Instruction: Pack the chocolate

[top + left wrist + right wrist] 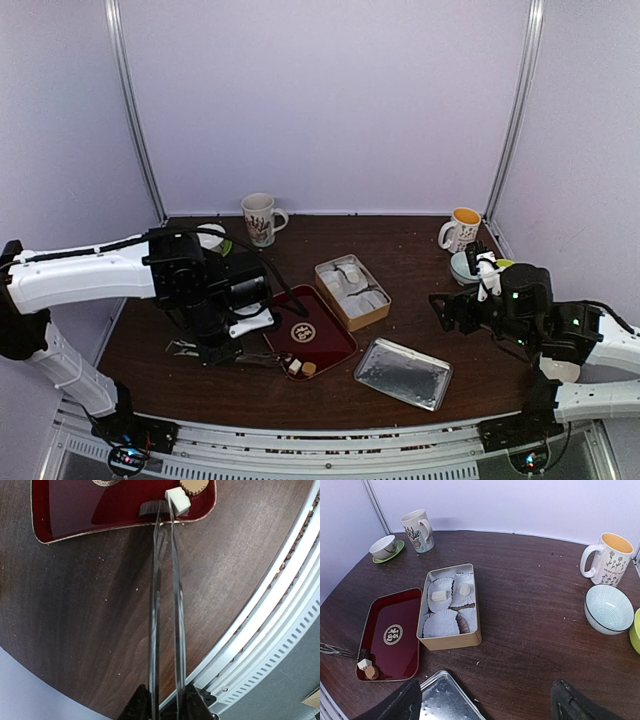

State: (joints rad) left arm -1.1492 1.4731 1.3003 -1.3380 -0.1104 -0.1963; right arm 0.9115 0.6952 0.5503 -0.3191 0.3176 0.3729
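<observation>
My left gripper (222,343) (165,707) is shut on long metal tweezers (165,605). Their tips reach a cream-white chocolate cube (179,501) (295,366) at the near corner of the red tray (75,510) (318,338). I cannot tell whether the cube is pinched. A light brown chocolate (194,485) (371,672) lies right beside it. Two more cream pieces (439,595) (465,589) sit in white paper liners inside the tan tin (451,640) (368,316). My right gripper (482,710) (445,310) hangs open and empty over the table, right of the tin.
The silver tin lid (403,373) (442,700) lies near the front edge. A patterned mug (260,218) and a cup on a green saucer (384,547) stand at the back left. A yellow-lined mug (462,230) and a striped bowl (606,608) stand at the back right.
</observation>
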